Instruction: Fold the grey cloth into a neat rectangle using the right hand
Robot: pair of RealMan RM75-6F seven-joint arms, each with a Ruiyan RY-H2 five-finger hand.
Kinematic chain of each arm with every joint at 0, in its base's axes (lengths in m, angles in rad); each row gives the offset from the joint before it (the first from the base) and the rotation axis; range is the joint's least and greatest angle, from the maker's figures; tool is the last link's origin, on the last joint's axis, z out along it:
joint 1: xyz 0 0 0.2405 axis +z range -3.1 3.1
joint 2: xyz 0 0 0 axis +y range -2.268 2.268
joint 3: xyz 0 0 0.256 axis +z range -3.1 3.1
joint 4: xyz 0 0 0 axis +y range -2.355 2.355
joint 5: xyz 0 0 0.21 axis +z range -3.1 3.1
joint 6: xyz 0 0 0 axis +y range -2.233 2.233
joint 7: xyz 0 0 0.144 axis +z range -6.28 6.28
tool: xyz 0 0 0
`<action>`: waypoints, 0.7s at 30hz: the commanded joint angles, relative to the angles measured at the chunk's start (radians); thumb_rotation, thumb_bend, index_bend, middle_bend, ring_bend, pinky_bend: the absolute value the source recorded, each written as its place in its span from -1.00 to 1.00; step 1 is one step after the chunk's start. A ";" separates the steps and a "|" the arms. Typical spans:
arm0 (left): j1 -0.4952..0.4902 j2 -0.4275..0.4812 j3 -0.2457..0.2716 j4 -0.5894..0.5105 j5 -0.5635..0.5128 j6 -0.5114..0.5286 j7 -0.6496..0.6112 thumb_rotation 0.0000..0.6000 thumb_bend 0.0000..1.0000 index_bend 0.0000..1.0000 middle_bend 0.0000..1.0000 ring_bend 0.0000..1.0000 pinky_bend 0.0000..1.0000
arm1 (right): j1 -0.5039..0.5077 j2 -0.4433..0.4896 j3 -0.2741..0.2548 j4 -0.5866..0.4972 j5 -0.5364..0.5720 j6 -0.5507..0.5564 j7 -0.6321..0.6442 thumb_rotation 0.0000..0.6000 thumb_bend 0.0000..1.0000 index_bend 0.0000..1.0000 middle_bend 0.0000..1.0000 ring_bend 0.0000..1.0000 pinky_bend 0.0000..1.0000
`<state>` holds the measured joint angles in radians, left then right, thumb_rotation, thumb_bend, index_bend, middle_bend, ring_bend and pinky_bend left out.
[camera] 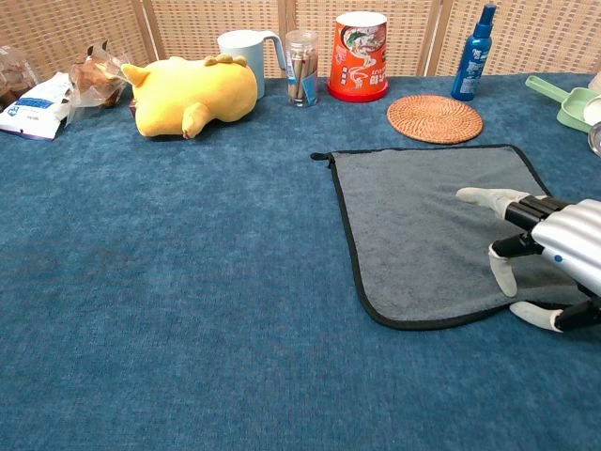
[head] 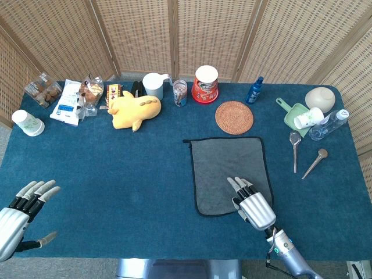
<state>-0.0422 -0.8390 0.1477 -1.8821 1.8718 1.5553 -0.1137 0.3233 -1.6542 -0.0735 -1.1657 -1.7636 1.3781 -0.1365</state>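
— Grey cloth [head: 229,171], where does it lie?

— It lies flat and unfolded on the blue table [head: 133,180], right of the middle. Seen from the head camera, the woven coaster [head: 234,117] is at 12 o'clock from it, near but not touching.

— And the right hand [head: 251,203]?

— It is over the near right corner of the cloth, at about 5 o'clock from the cloth's middle. In the chest view the right hand [camera: 545,252] has its fingers [camera: 484,196] apart: one reaches out along the cloth, another bends down toward it. Nothing is pinched between them. I cannot tell if the fingertips really touch the fabric.

— What about the other hand?

— The left hand [head: 20,216] is at the near left edge of the table, well apart from the cloth, fingers spread and holding nothing.

— Anything else near?

— A yellow plush toy [head: 134,109] lies at 10 o'clock from the cloth, and two spoons [head: 295,149] at 3 o'clock.
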 commanded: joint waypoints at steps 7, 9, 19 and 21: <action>-0.001 0.001 0.000 0.000 -0.001 -0.001 -0.001 1.00 -0.53 -0.83 -1.00 -1.00 -0.87 | 0.003 0.000 0.002 -0.003 0.002 0.003 0.007 1.00 -0.32 0.23 -0.88 -0.91 -0.55; -0.001 0.001 0.000 -0.001 0.000 -0.001 -0.001 1.00 -0.52 -0.83 -1.00 -1.00 -0.87 | 0.004 0.000 0.003 -0.005 0.003 0.002 0.007 1.00 -0.29 0.21 -0.88 -0.91 -0.55; 0.000 0.002 0.001 0.000 0.001 0.001 -0.004 1.00 -0.53 -0.83 -1.00 -1.00 -0.87 | 0.006 0.005 0.005 -0.017 0.015 -0.007 0.008 1.00 -0.07 0.17 -0.88 -0.91 -0.55; 0.000 0.002 0.001 0.000 0.001 0.001 -0.004 1.00 -0.53 -0.83 -1.00 -1.00 -0.87 | 0.006 0.004 0.005 -0.018 0.017 -0.009 0.007 1.00 -0.04 0.17 -0.87 -0.91 -0.55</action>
<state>-0.0427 -0.8370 0.1482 -1.8818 1.8730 1.5567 -0.1176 0.3293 -1.6500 -0.0683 -1.1839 -1.7469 1.3693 -0.1296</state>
